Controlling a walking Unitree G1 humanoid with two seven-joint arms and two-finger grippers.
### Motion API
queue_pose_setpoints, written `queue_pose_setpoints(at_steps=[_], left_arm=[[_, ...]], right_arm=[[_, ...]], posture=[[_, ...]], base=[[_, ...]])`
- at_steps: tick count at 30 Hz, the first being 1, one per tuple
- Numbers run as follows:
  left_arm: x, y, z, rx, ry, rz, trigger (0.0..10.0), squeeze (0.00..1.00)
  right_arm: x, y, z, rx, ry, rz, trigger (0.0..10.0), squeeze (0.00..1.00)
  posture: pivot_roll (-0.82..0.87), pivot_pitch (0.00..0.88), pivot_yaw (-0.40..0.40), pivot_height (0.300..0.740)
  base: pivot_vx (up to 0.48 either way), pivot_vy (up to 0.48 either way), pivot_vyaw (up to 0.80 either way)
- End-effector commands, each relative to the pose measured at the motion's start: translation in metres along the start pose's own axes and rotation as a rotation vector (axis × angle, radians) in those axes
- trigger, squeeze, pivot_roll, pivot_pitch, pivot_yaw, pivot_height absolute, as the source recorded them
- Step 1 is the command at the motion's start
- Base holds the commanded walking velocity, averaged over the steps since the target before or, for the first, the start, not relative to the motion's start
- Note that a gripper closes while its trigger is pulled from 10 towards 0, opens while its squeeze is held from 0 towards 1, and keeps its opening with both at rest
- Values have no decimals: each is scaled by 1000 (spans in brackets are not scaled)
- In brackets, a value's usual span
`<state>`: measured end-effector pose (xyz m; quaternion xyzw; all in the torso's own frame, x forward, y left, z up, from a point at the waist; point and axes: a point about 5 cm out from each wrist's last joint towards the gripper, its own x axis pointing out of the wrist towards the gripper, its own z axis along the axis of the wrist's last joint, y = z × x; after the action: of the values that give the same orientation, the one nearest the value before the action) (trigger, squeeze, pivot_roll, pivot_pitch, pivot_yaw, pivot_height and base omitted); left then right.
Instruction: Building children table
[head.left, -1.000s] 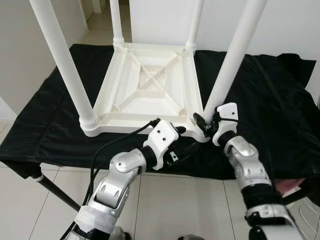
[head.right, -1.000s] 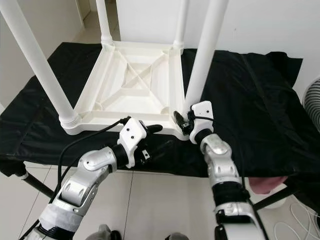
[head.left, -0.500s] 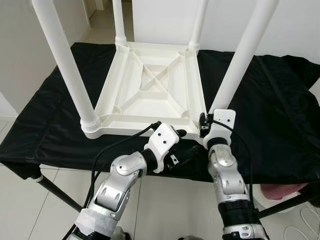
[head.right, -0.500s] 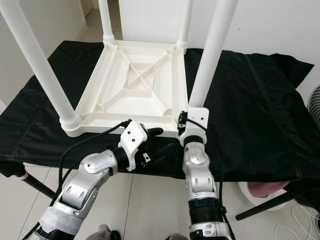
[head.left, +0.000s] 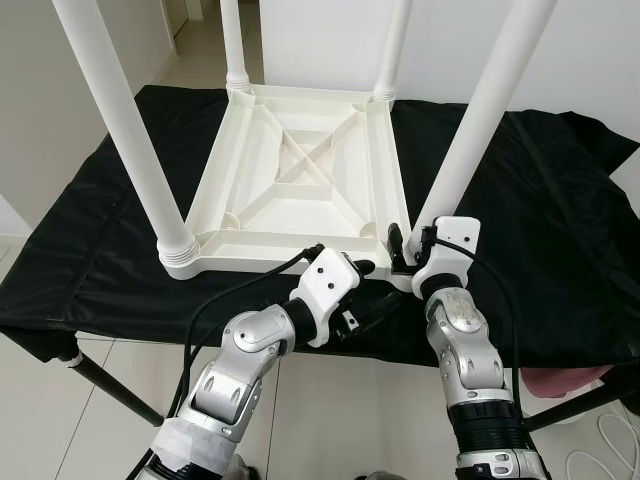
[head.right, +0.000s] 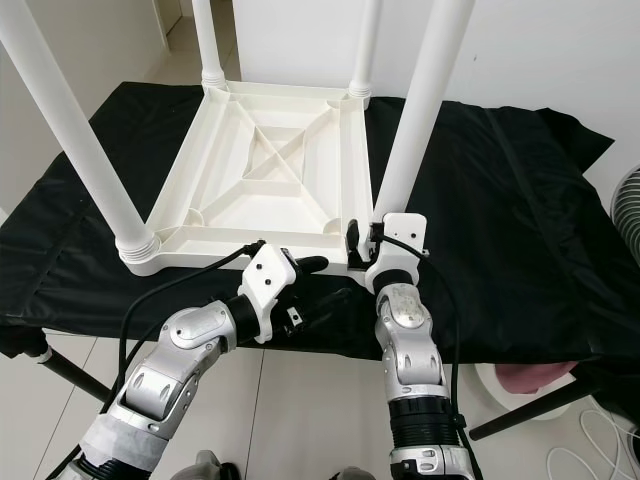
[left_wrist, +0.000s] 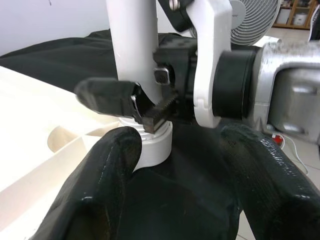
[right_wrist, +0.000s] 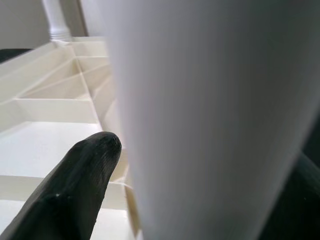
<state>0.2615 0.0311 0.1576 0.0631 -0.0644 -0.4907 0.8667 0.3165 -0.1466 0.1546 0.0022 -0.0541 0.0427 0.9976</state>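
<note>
The white children's table (head.left: 300, 240) lies upside down on a black cloth, all its legs pointing up. My right gripper (head.left: 403, 250) is at the foot of the near right leg (head.left: 480, 110), open around it just above the collar. In the left wrist view its toothed fingers (left_wrist: 159, 112) stand open around the leg (left_wrist: 132, 45). In the right wrist view the leg (right_wrist: 210, 100) stands beside one black finger (right_wrist: 75, 185). My left gripper (head.left: 365, 285) is open at the tabletop's front rim, left of that corner, holding nothing; its fingers (left_wrist: 100, 175) are spread wide.
The black-draped work table (head.left: 560, 200) ends just in front of my arms, with tiled floor (head.left: 60, 400) below. A grey fan (head.right: 628, 200) stands at the right and something pink (head.right: 530, 375) lies low beside it. A black cable (head.left: 215, 300) loops from my left wrist.
My right forearm has swung inward and stands more upright under the corner, while its gripper stays at the leg's foot. The left arm has hardly moved. The camera shifted slightly.
</note>
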Motion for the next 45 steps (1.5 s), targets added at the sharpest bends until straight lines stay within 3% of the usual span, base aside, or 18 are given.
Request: queue_pose_setpoints(at_steps=[1,2,3,4,17,19,20,22,23,25,28,29,30,32,33,43,44,45], left_arm=[[2,2,-2,3,8,51,10000,0],[2,2,-2,3,8,51,10000,0],[2,2,-2,3,8,52,10000,0],[2,2,-2,3,8,51,10000,0],[3,5,-1,10,9,41,10000,0],[4,6,0,11,6,43,10000,0],[4,7,0,12,5,45,10000,0],[5,7,0,13,4,46,10000,0],[5,7,1,13,3,47,10000,0],[4,7,1,13,2,50,10000,0],[4,8,1,14,2,52,10000,0],[4,8,1,14,2,53,10000,0],[4,8,2,14,2,54,10000,0],[4,8,2,14,2,54,10000,0],[4,8,2,13,1,55,10000,0],[3,7,2,11,3,47,10000,0],[4,7,2,9,2,45,10000,0],[4,7,2,9,2,45,10000,0]], right_arm=[[2,0,1,3,9,102,10000,1000],[2,0,1,3,9,102,10000,1000],[3,-1,1,-16,15,187,10000,835],[2,-3,1,-49,19,259,10000,0],[15,-28,3,-172,54,605,10000,0],[19,-30,1,-177,85,655,9294,0],[20,-32,-1,-179,102,667,7569,0],[22,-33,-1,-180,111,671,7569,0],[22,-34,-3,-181,123,678,6078,0],[23,-35,-6,-187,141,699,7255,0],[23,-35,-8,-192,151,715,7059,0],[23,-36,-10,-190,158,724,4824,0],[24,-37,-13,-187,164,732,3922,0],[24,-37,-13,-187,164,732,3922,0],[24,-37,-14,-186,168,735,0,0],[23,-41,-18,-154,157,715,0,0],[23,-41,-17,-137,145,685,10000,0],[23,-41,-17,-137,145,685,10000,0]], posture=[[-103,14,-14,740],[-103,14,-14,740],[-103,14,-14,740],[-103,14,-14,740],[-118,23,12,740],[-115,23,10,740],[-115,23,10,740],[-111,25,8,740],[-111,25,8,740],[-111,25,8,740],[-104,28,5,740],[-104,28,5,740],[-104,28,5,740],[-104,28,5,740],[-104,28,5,740],[-97,30,8,740],[-105,40,12,740],[-105,40,12,740]], base=[[0,0,0],[0,0,0],[0,0,0],[0,0,0],[0,0,0],[0,0,0],[0,0,0],[0,0,0],[0,0,0],[0,0,0],[0,0,0],[0,0,0],[0,0,0],[0,0,0],[0,0,0],[0,0,0],[0,0,0],[0,0,0]])
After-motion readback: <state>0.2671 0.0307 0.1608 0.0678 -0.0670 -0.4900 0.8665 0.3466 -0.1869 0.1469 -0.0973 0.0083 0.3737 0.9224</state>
